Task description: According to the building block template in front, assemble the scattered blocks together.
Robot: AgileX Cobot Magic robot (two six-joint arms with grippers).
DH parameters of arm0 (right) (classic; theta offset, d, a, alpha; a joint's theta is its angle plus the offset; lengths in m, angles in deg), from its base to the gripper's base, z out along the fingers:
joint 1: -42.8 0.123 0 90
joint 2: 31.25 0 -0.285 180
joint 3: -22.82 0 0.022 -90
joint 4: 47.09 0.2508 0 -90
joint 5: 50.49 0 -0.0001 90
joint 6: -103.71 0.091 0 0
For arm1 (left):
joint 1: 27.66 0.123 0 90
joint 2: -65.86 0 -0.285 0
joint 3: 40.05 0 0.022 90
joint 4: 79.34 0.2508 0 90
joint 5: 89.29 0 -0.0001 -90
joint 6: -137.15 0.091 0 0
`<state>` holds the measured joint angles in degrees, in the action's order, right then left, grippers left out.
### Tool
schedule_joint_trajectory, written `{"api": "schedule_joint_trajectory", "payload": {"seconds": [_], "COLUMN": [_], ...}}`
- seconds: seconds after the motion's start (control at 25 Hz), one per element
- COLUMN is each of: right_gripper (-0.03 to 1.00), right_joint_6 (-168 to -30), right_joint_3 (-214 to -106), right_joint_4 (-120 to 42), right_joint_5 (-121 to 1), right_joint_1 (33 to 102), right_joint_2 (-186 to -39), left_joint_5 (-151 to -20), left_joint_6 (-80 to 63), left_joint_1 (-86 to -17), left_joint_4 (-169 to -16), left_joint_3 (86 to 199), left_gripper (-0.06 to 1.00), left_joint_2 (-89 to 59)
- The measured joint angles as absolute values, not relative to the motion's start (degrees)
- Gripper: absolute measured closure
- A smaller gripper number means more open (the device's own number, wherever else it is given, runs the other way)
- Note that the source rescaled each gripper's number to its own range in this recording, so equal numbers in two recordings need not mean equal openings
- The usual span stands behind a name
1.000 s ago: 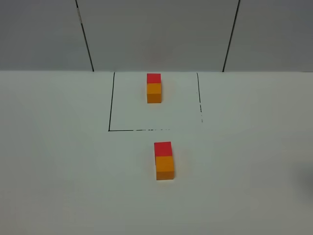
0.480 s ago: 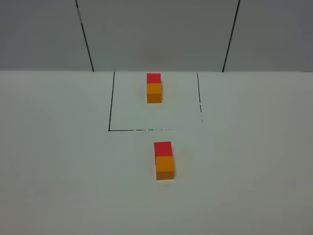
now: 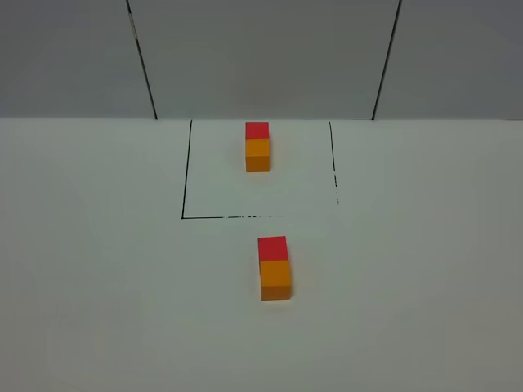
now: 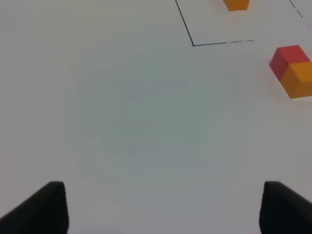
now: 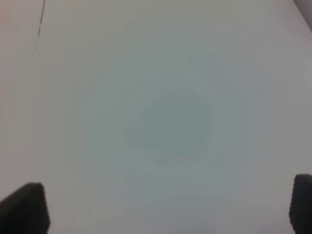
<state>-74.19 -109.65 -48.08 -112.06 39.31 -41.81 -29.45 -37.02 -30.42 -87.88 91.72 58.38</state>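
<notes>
The building block template [image 3: 257,147] is a red cube joined to an orange one, lying inside a black-outlined square [image 3: 185,175] at the back of the white table. In front of the square lie the scattered blocks: a red cube [image 3: 272,247] and an orange cube [image 3: 275,280], touching in a line, red farther back. The left wrist view shows the same red cube [image 4: 286,58] and orange cube [image 4: 302,80] far off to one side. My left gripper [image 4: 163,209] is open over bare table. My right gripper [image 5: 168,207] is open too, with only table under it. Neither gripper appears in the exterior high view.
The white table [image 3: 98,269] runs back to a grey panelled wall [image 3: 261,57]. One corner of the square's outline [image 4: 193,45] and the template's orange end [image 4: 236,4] show in the left wrist view. A short piece of black line [image 5: 41,19] shows in the right wrist view.
A faint dark blur at the right edge of the exterior high view has gone. The blocks and the template have not moved.
</notes>
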Motion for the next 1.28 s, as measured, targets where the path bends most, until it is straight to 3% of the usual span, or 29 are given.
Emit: {"api": "schedule_joint_trajectory", "payload": {"seconds": [0.24,0.6,0.96,1.28], "right_gripper": [-0.03,-0.03,-0.03,-0.03], "right_joint_6": [-75.91,-76.73,-76.68,-76.68], "right_joint_3": [-108.92,-108.53,-108.43,-108.43], "right_joint_4": [-45.77,-44.98,-45.03,-45.03], "right_joint_5": [-112.22,-111.41,-111.41,-111.41], "right_joint_1": [39.65,47.03,41.82,42.27], "right_joint_2": [-38.71,-38.66,-38.66,-38.66], "left_joint_5": [-29.45,-29.45,-29.45,-29.45], "left_joint_6": [-37.02,-37.02,-37.02,-37.02], "left_joint_1": [-30.42,-30.42,-30.42,-30.42], "left_joint_4": [-87.88,-87.88,-87.88,-87.88], "left_joint_3": [91.72,91.72,91.72,91.72], "left_gripper": [0.25,0.25,0.25,0.25], "left_joint_2": [58.38,58.38,58.38,58.38]}}
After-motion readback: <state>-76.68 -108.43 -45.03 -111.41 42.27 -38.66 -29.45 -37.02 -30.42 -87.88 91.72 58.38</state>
